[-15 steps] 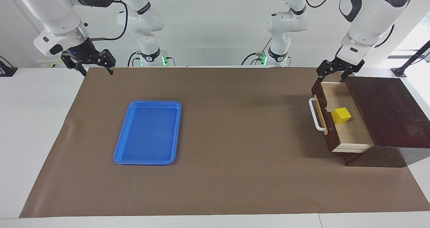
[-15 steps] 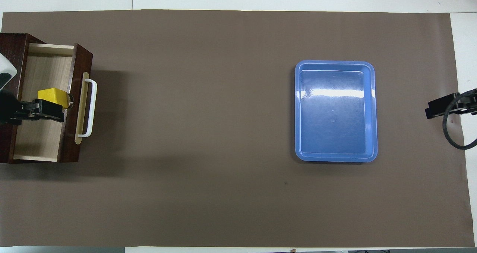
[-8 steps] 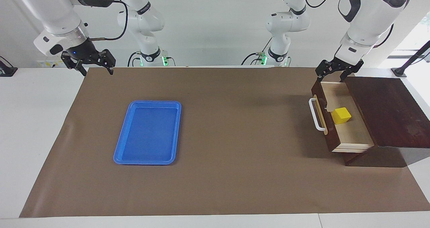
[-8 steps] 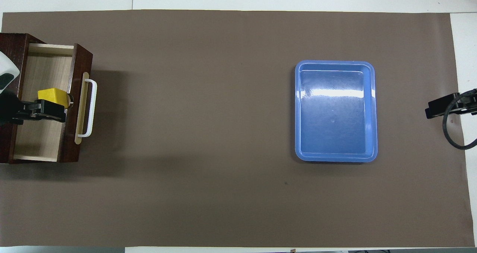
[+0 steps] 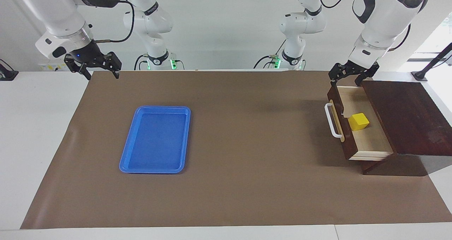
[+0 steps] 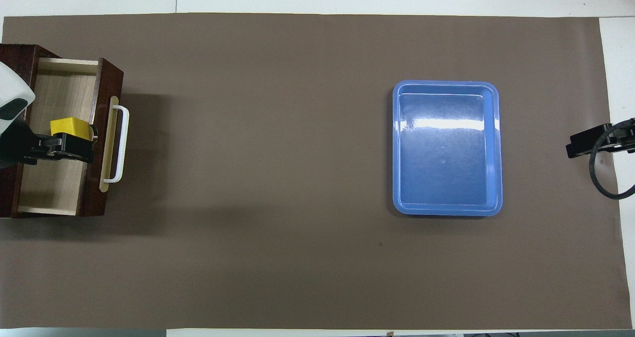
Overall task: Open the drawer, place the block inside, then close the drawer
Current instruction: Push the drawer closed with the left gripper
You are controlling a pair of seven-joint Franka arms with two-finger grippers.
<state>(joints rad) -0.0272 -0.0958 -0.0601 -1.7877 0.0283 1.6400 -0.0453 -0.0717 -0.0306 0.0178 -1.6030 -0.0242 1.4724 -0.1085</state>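
the drawer [image 5: 356,127] stands pulled out of its dark wooden box [image 5: 406,116] at the left arm's end of the table, its white handle [image 5: 331,120] facing the middle of the brown mat [image 5: 226,183]. the block [image 5: 358,121] lies inside on the pale drawer floor, near the drawer front, loose and touched by nothing.

the left gripper [image 5: 349,78] hangs in the air over the end of the open drawer that lies nearer to the robots, its jaws apart and empty. against the frames of a second ago it has kept its height and drifted slightly toward the drawer front; in the overhead view its black fingers [image 6: 69,146] overlap the block only because the gripper is raised, and there they have crept a little farther from the robots than before. the block, the drawer and its handle have not shifted at all.

the right gripper [image 5: 94,70] waits above the mat's edge at the right arm's end of the table, jaws apart, holding nothing, in the same spot as a second ago. the blue tray [image 5: 157,139] lies flat on the mat toward that end, unmoved.
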